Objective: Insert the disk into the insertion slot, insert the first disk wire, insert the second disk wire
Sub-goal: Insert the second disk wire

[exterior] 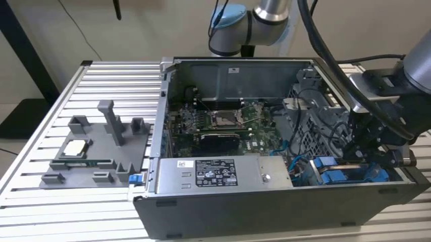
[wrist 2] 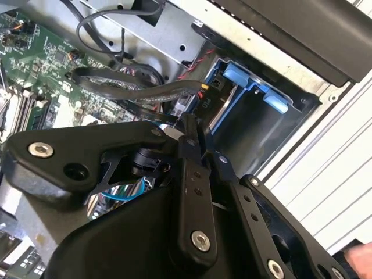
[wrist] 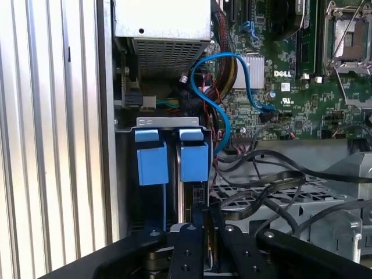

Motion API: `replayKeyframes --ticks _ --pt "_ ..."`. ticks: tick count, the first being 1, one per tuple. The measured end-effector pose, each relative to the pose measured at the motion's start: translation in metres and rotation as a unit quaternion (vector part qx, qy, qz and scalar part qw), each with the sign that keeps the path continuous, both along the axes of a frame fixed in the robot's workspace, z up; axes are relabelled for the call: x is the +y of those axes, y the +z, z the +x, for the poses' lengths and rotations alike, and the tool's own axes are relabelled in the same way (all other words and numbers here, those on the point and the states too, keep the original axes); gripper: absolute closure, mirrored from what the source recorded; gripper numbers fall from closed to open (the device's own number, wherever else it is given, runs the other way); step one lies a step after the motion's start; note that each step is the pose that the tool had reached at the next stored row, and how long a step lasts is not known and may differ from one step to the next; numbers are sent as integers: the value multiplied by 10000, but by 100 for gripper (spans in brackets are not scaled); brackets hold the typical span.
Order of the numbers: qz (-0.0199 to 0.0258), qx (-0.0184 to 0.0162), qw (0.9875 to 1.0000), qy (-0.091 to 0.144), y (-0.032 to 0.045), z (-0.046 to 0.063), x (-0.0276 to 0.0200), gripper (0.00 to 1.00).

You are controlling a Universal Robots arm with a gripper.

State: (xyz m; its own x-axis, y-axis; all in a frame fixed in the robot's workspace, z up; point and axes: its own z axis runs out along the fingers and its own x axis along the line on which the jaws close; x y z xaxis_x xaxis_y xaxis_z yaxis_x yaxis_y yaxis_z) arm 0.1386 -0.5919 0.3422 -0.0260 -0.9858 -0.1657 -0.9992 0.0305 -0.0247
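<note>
One robot arm [exterior: 256, 20] reaches into one open computer case [exterior: 269, 212]. The case lies on a ribbed metal table [exterior: 108, 75]. In the exterior view, one gripper [exterior: 358, 154] hangs at about 4 o'clock, low inside the case.

The slot [wrist: 167, 121] is a grey metal box in that same corner. Two blue holders stand in it, side by side. The disk [wrist: 194, 161] is in the holder right under the gripper [wrist: 197, 216]. It is already pushed down into the slot. The second blue holder [wrist: 152, 160] is just beside it, on the side nearer the case wall.

In both wrist views the two black fingers [wrist 2: 187, 145] are pressed close together. Their tips almost meet above the disk. Something small and dark sits by the tips, but it is not clear if the fingers pinch it.

One blue cable [wrist: 232, 58] loops from the green board [exterior: 222, 121] toward the slot. Many black cables lie near the gripper.

One grey power box [exterior: 222, 174] with a white sticker sits at 6 o'clock in the case. One grey tray [exterior: 88, 151] rests on the table at 9 o'clock, well apart from the gripper.
</note>
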Motion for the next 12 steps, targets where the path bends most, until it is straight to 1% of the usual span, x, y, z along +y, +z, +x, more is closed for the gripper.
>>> replayKeyframes --ticks 5,12 --pt "0 -8 10000 0 -9 12 0 84" --pt "-1 -37 10000 1 -43 13 0 84"
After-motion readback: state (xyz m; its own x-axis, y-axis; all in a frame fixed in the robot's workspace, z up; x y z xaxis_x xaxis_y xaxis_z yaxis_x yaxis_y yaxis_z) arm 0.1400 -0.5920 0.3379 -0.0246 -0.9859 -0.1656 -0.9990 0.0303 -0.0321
